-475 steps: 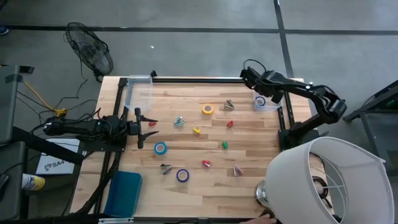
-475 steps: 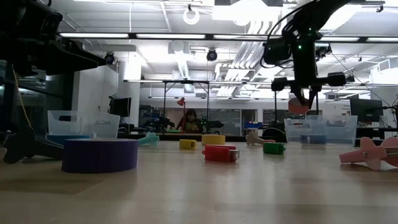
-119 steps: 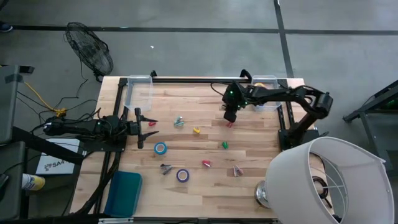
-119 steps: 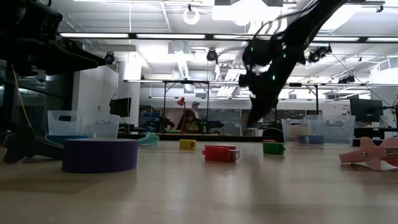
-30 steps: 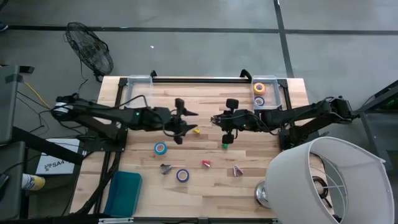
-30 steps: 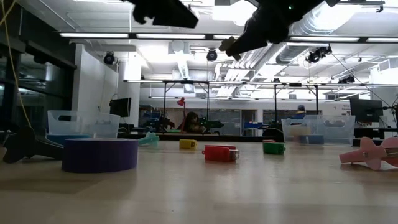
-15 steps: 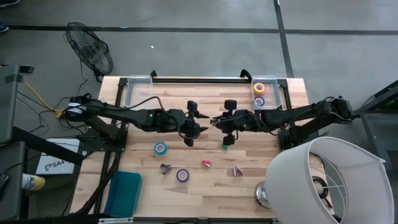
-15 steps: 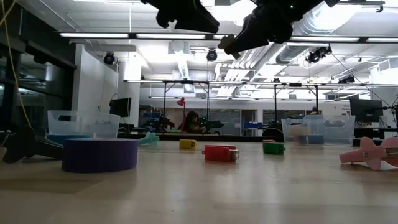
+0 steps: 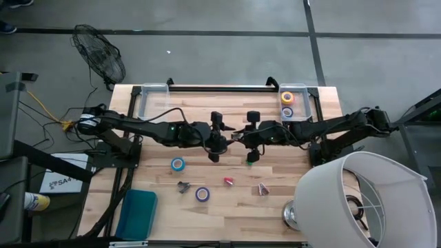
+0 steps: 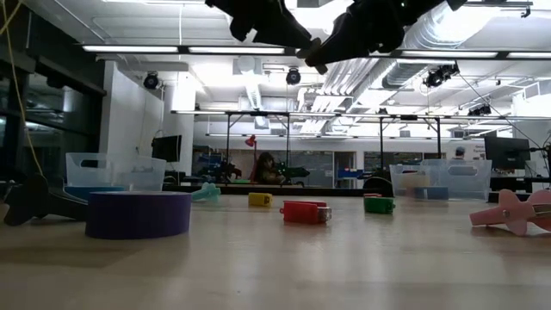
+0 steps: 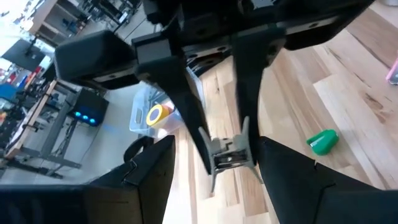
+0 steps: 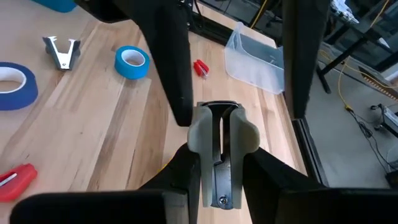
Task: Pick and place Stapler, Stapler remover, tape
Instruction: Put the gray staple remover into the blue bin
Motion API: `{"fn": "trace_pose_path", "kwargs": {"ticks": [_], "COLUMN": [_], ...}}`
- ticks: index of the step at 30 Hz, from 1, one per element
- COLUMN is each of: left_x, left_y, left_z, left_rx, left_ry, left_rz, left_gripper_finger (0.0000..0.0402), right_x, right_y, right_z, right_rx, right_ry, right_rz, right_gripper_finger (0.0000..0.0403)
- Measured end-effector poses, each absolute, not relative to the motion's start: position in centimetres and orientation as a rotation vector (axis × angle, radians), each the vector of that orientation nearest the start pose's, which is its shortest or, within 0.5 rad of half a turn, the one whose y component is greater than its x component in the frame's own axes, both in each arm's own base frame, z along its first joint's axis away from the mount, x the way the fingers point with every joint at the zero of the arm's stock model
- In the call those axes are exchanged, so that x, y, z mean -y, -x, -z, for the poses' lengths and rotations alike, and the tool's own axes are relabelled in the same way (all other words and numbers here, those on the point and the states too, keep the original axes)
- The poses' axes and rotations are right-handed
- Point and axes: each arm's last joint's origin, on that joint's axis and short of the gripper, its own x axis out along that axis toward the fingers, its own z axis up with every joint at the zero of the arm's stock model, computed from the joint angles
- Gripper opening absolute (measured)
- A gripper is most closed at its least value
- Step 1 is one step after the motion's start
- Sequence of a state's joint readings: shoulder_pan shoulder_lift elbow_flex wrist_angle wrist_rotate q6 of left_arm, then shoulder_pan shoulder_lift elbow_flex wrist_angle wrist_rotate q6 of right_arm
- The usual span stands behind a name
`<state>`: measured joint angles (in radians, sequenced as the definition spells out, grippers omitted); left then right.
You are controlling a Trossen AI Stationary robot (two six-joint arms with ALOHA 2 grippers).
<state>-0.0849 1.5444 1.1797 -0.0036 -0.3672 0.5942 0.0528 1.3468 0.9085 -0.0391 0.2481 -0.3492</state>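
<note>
1. My right fingers [image 12: 184, 169] are clenched on the staple remover [image 12: 215, 134], holding it in the air above the middle of the counter [image 9: 289, 172], claw end pointing away from my wrist.
2. My left fingers [image 11: 149, 174] are spread wide, one on each side of the remover. I can't quite tell whether they touch it yet.
3. I'd expect it to be light and stiff: smooth plastic wings over a springy metal claw, so it could slip or twist if pinched off-centre.
4. The best hold for my left side looks like the two flat wings, squeezed squarely, clear of the sharp teeth.
5. My right should let go only once the left has closed.
6. A green stapler [image 9: 249, 160] lies on the counter just below.
</note>
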Motion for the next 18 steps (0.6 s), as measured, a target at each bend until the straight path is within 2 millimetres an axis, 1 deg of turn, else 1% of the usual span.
{"fn": "trace_pose_path", "kwargs": {"ticks": [18], "left_x": [1.96], "left_y": [-35.03], "left_z": [-29.94], "left_rx": [-0.448], "left_ry": [-0.567], "left_rz": [-0.165], "left_gripper_finger": [0.022], "right_x": [-0.89], "right_y": [-29.56], "right_z": [-27.1], "right_rx": [-0.463], "right_ry": [0.483], "right_rz": [0.089], "right_gripper_finger": [0.0079]}}
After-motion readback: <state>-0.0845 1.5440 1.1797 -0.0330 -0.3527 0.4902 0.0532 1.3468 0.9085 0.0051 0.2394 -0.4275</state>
